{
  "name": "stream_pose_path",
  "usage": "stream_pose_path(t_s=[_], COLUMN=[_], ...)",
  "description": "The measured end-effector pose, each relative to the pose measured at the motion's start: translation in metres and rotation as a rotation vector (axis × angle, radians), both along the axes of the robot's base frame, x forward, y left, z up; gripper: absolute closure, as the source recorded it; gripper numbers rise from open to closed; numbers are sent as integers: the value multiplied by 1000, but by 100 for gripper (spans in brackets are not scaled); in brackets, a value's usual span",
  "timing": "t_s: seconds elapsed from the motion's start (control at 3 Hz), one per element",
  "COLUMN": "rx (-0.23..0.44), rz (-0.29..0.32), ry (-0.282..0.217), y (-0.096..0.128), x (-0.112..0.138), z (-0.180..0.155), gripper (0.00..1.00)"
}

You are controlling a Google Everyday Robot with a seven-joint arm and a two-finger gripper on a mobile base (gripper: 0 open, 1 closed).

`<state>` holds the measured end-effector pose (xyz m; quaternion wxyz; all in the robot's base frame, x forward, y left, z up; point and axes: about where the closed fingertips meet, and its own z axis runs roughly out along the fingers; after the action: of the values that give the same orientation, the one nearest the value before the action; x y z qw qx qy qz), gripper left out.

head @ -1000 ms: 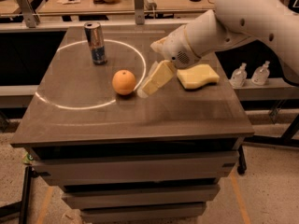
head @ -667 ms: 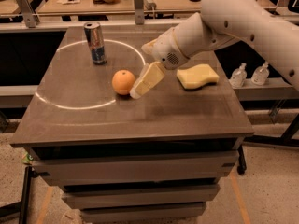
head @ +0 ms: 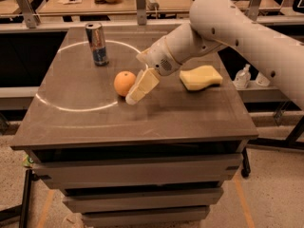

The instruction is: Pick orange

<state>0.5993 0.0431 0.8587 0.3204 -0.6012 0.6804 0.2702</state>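
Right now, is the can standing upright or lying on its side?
Upright: the can stands on its base, top rim showing. The gripper is low beside the orange.

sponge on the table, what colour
Pale yellow sponge, clearest in the camera view; the gripper sits beside the orange.

My arm (head: 247,32) is a thick, smooth white tube, rounded at the joint like moulded plastic, with a few small dark dots (screw holes, I think) sunk into the shell. Toward the wrist (head: 166,56) it narrows in ringed sections, and one face there carries a round patch of fine dark speckles, like a grille. My gripper (head: 134,96) is pale cream, flat and blocky; it sits low over the table (head: 142,122), just beside the orange (head: 124,83).
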Motion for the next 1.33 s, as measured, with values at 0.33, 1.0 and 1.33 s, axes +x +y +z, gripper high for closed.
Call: stream_pose_path(t_s=[0.33,1.0,1.33], rx=[4,6,38], rz=[11,51,71], ry=[21,43,30], y=[8,16,19], x=[1,-1,-1], z=[-9,-18,-16], gripper=[0,39,71])
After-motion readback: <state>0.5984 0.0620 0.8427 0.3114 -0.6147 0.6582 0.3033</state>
